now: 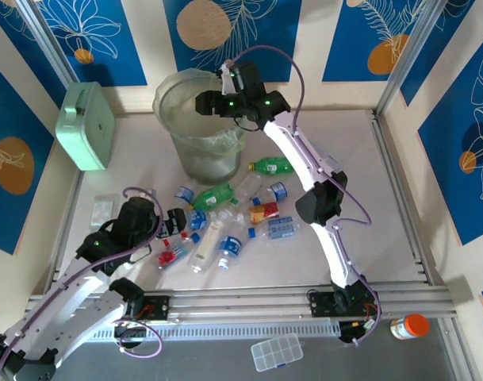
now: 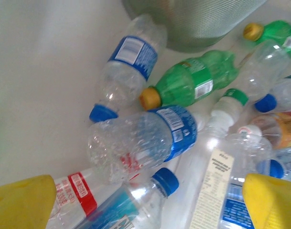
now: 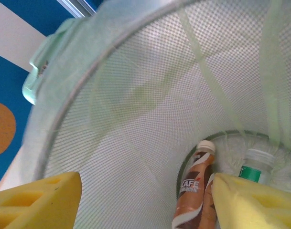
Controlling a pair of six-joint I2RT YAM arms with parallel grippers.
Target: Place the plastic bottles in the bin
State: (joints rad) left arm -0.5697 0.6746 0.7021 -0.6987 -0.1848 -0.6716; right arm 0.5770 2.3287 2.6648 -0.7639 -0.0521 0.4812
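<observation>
Green bottles [image 1: 213,195], two on table [image 1: 384,175], two more bottles [image 3: 190,195] inside bin [image 3: 135,95]

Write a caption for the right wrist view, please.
Open right tool over the bin; brown bottle and clear bottle lie inside.

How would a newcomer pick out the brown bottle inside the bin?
Find the tall grey-green bin at the far side of the table and look down inside it. At the bottom lies a brown bottle with a pale cap and white lettering; its neighbour is a clear bottle with a green band.
</observation>
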